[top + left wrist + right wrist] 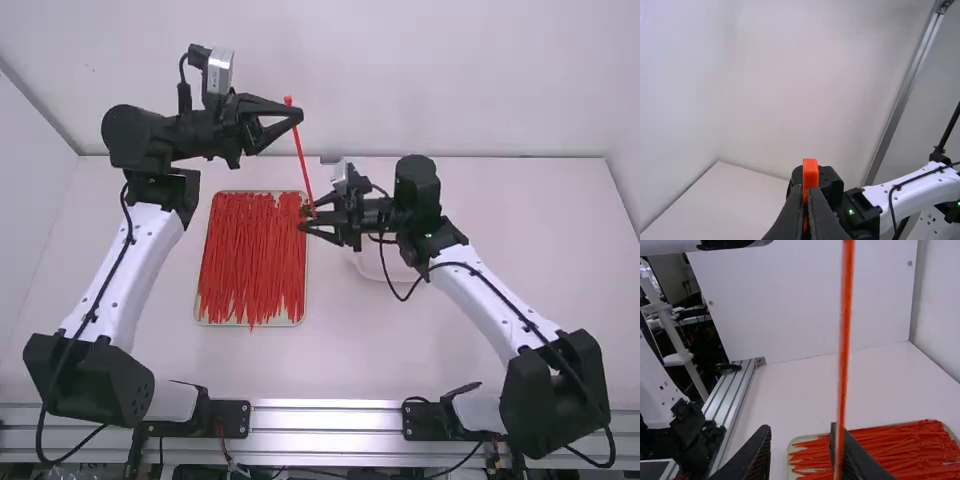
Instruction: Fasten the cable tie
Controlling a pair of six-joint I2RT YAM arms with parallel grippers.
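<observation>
One red cable tie hangs steeply above the table, its head up. My left gripper is raised high and shut on the tie just below the head; in the left wrist view its fingers pinch the orange head. The tie's lower end reaches my right gripper, which stands open over the tray's right edge. In the right wrist view the strap runs close beside one finger, and the other finger is well apart from it.
A flat tray holding several red cable ties lies on the white table left of centre; its corner appears in the right wrist view. A white object sits under the right arm's wrist. White walls enclose the table.
</observation>
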